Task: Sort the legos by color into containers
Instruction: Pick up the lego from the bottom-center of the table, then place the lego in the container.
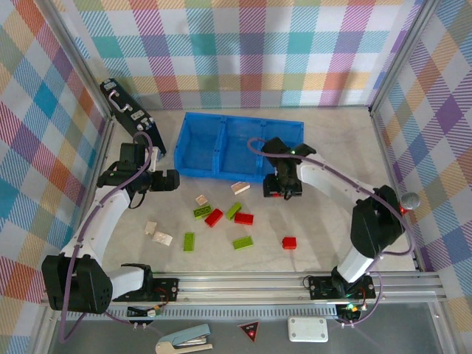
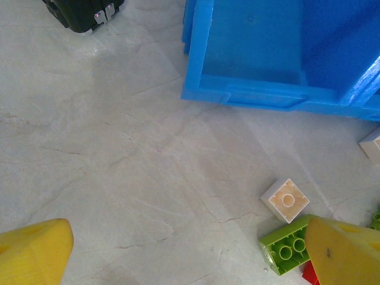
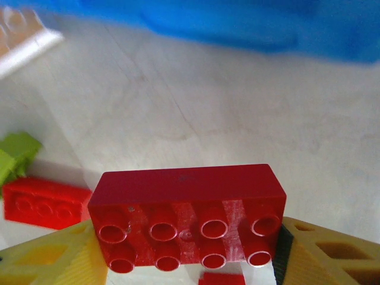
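You are gripping a red eight-stud brick [image 3: 187,208] by its ends in your right jaws, just short of the blue tray [image 1: 206,151], left jaws gaping empty, and carrying it low is risking knocking it loose on the tray's near wall.

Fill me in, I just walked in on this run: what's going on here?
The right gripper holds a red brick just in front of the blue tray, which looks empty. The left gripper hangs open over the table, beside a cream brick and a green brick. Other bricks lie loose nearby.
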Robot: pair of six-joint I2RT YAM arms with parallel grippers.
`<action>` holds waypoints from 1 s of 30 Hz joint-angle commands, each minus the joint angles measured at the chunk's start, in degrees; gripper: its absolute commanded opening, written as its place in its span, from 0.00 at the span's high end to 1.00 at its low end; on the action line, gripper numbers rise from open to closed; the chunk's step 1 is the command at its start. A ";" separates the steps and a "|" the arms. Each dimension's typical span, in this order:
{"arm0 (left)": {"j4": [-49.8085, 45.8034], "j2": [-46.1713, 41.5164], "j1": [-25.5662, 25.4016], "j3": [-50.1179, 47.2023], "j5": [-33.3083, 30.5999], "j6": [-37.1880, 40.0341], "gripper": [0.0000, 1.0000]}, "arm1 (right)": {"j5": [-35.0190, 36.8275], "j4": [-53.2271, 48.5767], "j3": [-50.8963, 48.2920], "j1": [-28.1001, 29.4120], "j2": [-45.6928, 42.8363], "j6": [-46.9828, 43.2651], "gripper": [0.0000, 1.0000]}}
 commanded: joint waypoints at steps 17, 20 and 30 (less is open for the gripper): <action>-0.31 -1.12 0.32 -0.41 -1.57 0.73 0.00 | 0.54 -3.06 21.11 -13.72 17.92 -12.07 0.33; -0.27 -1.06 0.38 -0.50 -1.85 0.81 0.00 | 2.00 -3.31 21.82 -15.27 18.90 -12.76 0.33; -0.33 -0.39 0.38 -0.27 -2.29 0.93 0.00 | -1.71 -3.67 27.73 -16.08 24.33 -13.57 0.33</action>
